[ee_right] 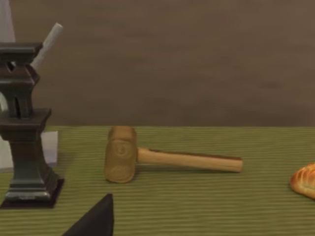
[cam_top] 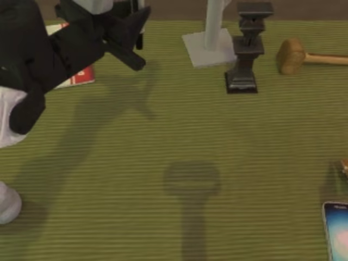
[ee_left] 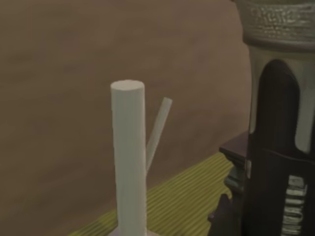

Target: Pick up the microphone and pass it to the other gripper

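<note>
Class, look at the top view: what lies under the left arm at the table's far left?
Under the left arm a white and red flat item pokes out on the green table. Most of it is covered, so its full shape cannot be seen.

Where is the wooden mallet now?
In the top view, the wooden mallet lies at the table's far right, just right of the dark anvil.

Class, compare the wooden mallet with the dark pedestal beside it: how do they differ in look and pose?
The wooden mallet is pale tan; the dark pedestal is nearly black with a metallic sheen. The mallet lies flat, handle stretched along the table; the pedestal stands upright on a square base. The mallet is smooth and rounded; the pedestal is stepped and angular. Both rest near the table's far edge.
</note>
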Action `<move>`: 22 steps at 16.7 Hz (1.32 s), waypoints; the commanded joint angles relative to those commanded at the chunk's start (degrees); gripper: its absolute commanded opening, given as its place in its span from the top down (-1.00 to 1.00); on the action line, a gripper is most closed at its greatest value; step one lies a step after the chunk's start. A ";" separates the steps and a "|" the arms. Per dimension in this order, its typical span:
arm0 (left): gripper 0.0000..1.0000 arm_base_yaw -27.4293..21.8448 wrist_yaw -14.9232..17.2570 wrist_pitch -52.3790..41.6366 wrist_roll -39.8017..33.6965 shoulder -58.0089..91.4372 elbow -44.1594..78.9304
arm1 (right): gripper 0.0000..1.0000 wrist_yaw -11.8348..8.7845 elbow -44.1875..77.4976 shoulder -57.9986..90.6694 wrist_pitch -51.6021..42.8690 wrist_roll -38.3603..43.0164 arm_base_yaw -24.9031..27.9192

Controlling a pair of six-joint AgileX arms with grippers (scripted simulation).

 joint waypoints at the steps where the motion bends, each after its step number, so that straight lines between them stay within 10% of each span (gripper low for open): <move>1: 1.00 0.00 0.00 0.00 0.00 0.00 0.00 | -1.00 0.00 0.00 0.00 0.00 0.00 0.00; 5: 1.00 -2.53 -2.48 -0.23 0.10 -0.58 0.07 | -1.00 0.00 0.00 0.00 0.00 0.00 0.00; 12: 1.00 -16.92 -17.94 -1.33 0.20 -6.35 -1.70 | -1.00 0.00 0.00 0.00 0.00 0.00 0.00; 22: 1.00 -18.02 -19.05 -1.41 0.21 -7.02 -1.84 | -1.00 0.00 0.00 0.00 0.00 0.00 0.00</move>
